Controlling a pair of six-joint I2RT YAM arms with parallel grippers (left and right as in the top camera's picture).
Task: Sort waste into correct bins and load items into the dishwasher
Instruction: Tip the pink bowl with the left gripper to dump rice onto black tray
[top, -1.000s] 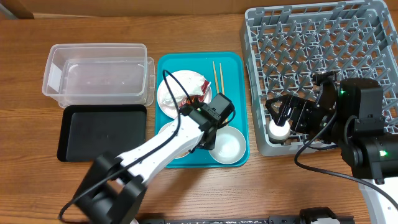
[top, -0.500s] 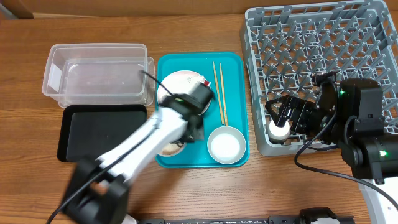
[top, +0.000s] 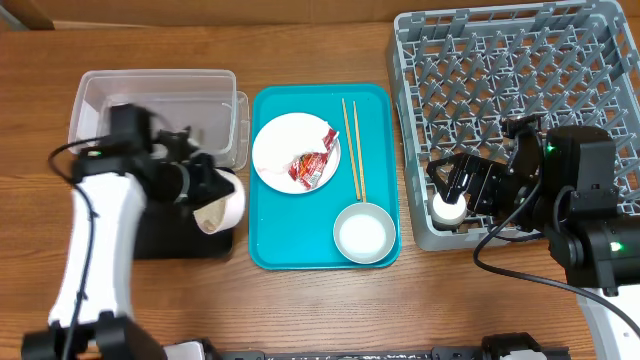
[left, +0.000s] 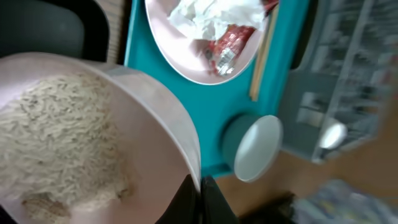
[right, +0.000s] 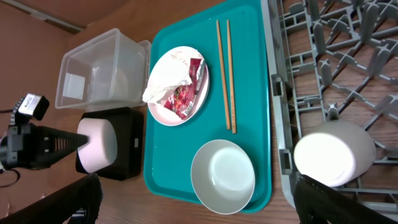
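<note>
- Rice-filled pale bowl (top: 225, 203) hangs tilted over the black tray (top: 170, 243) near the table's left edge. The left gripper (top: 207, 192) has its fingers clamped on the bowl's rim.
- Rice grains (left: 59, 124) lie heaped inside the bowl, as the left wrist view shows.
- Clear tub (top: 92, 95) stands toward the far-left corner, just behind the black tray.
- Teal tray (top: 290, 240) lies mid-table. It carries the plate (top: 275, 150), which holds the crumpled napkin (right: 163, 84) and the red sauce packet (top: 310, 167).
- Chopsticks (top: 352, 150) lie just beside the plate, and the white bowl (top: 362, 232) sits toward the near edge.
- Dish rack (top: 520, 70) fills the far-right corner, with the white cup (top: 448, 208) inside it on the side nearest the teal tray.
- Right gripper (top: 452, 200) hovers at the cup. Its fingers are spread wide apart in the wrist view, and whether they touch the cup cannot be told.
</note>
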